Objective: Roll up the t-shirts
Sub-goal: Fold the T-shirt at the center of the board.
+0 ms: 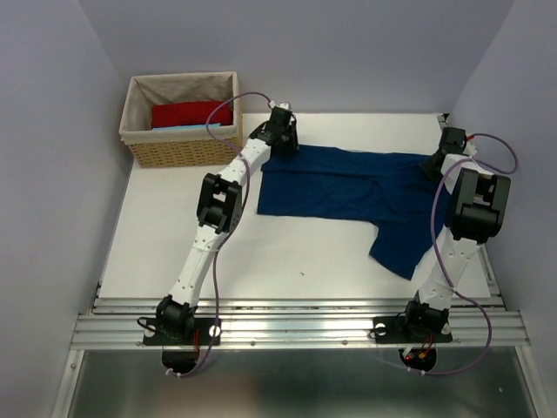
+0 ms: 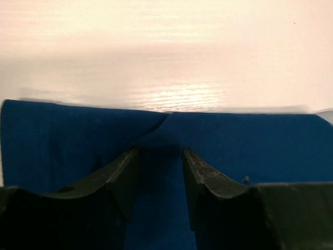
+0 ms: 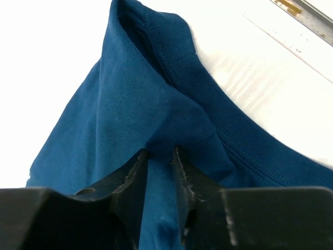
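Navy t-shirt (image 1: 348,187) lies across the table (image 1: 174,244). Left gripper (image 2: 160,152) is part open over its left edge and right gripper (image 3: 160,151) is opening over the cloth by the collar (image 3: 234,120), likely to stretch it flat before rolling.

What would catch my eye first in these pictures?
A dark blue t-shirt lies spread across the white table, with the left gripper part open over its far edge and the right gripper opening near its collar. In the far left corner stands a wicker basket holding a red cloth.

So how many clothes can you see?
3: a navy t-shirt spread on the table, a red piece in the basket, a light-blue piece showing at its edge. More may hide deeper.
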Action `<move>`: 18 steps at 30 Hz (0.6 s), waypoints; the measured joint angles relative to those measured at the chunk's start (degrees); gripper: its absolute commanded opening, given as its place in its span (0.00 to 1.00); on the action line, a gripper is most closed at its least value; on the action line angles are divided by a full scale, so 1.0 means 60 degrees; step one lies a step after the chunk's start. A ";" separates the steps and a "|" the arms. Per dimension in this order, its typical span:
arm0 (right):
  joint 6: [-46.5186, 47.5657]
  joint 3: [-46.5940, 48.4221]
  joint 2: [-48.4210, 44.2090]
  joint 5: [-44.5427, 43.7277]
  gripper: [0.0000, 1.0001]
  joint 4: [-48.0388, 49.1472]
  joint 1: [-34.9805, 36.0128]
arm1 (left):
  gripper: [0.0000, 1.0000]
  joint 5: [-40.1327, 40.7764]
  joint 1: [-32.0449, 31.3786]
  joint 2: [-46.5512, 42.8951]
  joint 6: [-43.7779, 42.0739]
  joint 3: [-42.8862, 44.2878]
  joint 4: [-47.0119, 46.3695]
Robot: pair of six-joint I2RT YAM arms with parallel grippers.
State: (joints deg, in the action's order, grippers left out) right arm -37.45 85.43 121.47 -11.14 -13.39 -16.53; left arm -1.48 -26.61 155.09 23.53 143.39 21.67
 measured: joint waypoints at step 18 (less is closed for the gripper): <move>0.0368 -0.4481 -0.5898 0.1089 0.64 -0.0641 -0.0109 | 0.50 0.0586 -0.0678 -0.3453 -0.0470 -0.2579 -0.0215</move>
State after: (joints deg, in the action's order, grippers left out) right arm -35.24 58.54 86.08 -4.60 -17.23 -17.19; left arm 2.04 -30.68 134.37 20.71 127.92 20.38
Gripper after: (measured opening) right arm 0.655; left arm 0.501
